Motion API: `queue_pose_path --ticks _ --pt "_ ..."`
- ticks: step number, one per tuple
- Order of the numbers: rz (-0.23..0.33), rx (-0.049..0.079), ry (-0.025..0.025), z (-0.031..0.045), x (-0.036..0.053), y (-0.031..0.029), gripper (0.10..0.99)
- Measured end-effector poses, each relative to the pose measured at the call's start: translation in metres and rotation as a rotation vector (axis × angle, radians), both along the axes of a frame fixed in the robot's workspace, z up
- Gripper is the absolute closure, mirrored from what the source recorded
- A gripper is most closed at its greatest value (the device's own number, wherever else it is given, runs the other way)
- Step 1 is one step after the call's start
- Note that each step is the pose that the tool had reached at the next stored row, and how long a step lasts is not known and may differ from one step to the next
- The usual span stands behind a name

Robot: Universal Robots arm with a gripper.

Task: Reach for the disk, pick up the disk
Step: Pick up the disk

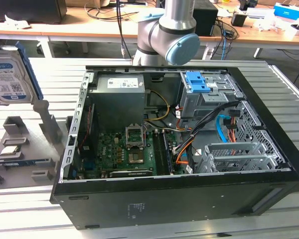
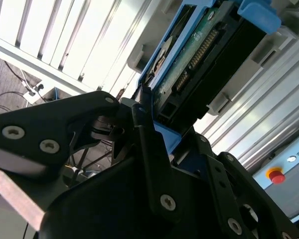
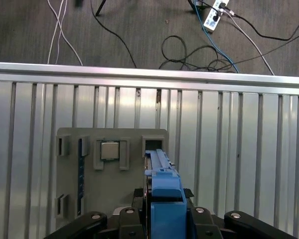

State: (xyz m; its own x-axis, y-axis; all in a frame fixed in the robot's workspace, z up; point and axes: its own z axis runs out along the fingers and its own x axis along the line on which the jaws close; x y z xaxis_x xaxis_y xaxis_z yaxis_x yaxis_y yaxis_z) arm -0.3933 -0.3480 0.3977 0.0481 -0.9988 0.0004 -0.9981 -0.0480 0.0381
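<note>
The disk [image 1: 10, 74], a silver-black drive with a white-and-blue label and blue side rails, hangs tilted at the exterior view's far left, just above the grey holder [image 1: 20, 144]. In the second wrist view the disk's [image 2: 199, 55] circuit-board side and blue rail run away from my gripper [image 2: 154, 127], whose black fingers [image 2: 144, 134] press on its near end. In the first wrist view the blue rail of the disk [image 3: 164, 194] stands between the black jaws of the gripper [image 3: 163, 216], over an empty slot [image 3: 152, 146] of the holder.
The grey holder [image 3: 74, 199] carries a small square silver chip [image 3: 109, 149] beside the slot. An open computer case [image 1: 164, 204] with a blue clip [image 1: 197, 82] takes up the middle of the ribbed metal table [image 1: 45, 74]. The table edge [image 3: 149, 69] and floor cables lie beyond. A red button [image 2: 275, 175] sits nearby.
</note>
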Motion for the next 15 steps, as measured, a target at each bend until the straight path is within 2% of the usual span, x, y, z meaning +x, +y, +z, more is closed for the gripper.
queue_pose_path --ticks 13,15 --pt "0.0 0.0 0.0001 0.0192 0.0004 0.0 0.718" --pt "0.0 0.0 0.0 0.0246 0.0006 0.0 0.718"
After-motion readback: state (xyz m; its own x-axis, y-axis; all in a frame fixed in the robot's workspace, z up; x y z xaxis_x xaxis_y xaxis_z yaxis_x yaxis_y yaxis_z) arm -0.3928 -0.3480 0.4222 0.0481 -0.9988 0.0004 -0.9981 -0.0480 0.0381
